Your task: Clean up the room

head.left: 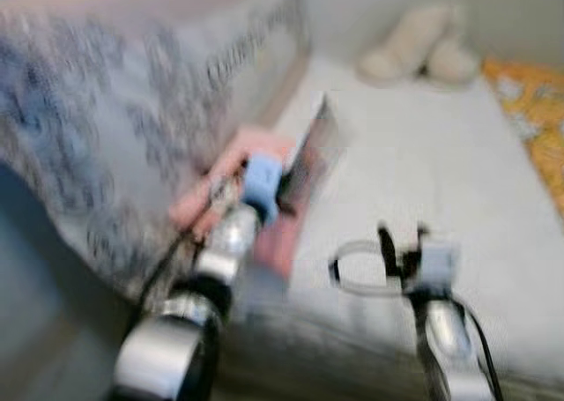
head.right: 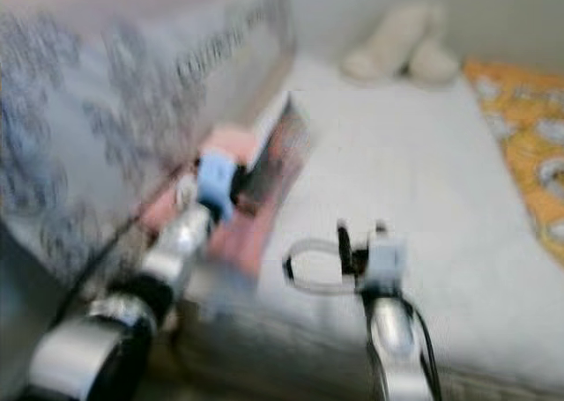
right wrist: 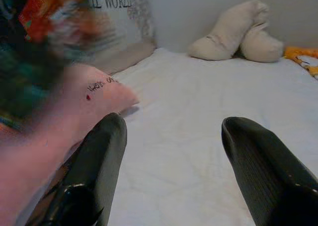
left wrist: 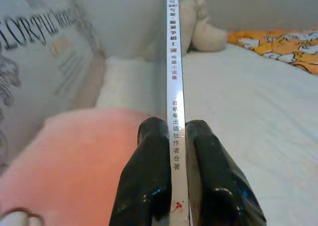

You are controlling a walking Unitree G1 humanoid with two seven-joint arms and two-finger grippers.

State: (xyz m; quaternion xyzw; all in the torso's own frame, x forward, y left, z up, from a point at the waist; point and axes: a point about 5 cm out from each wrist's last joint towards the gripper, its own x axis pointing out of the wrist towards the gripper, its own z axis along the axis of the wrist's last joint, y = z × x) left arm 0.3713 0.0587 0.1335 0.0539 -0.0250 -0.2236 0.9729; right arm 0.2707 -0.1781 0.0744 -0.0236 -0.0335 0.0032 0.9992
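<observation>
My left gripper (left wrist: 173, 136) is shut on a thin book (left wrist: 173, 62), held edge-on with its white spine and printed characters facing the wrist camera. In the eye views the book (head.left: 310, 159) stands up over a pink pillow (head.left: 264, 233) at the left edge of the white bed (head.left: 423, 189). My right gripper (right wrist: 171, 131) hangs open above the bed's near part, with nothing between its fingers (right wrist: 99, 151). The eye views are blurred.
A grey-white printed cushion or headboard with lettering (head.left: 132, 92) rises on the left. A beige plush toy (head.left: 423, 44) lies at the far end of the bed. An orange patterned blanket (head.left: 538, 119) lies along the right side.
</observation>
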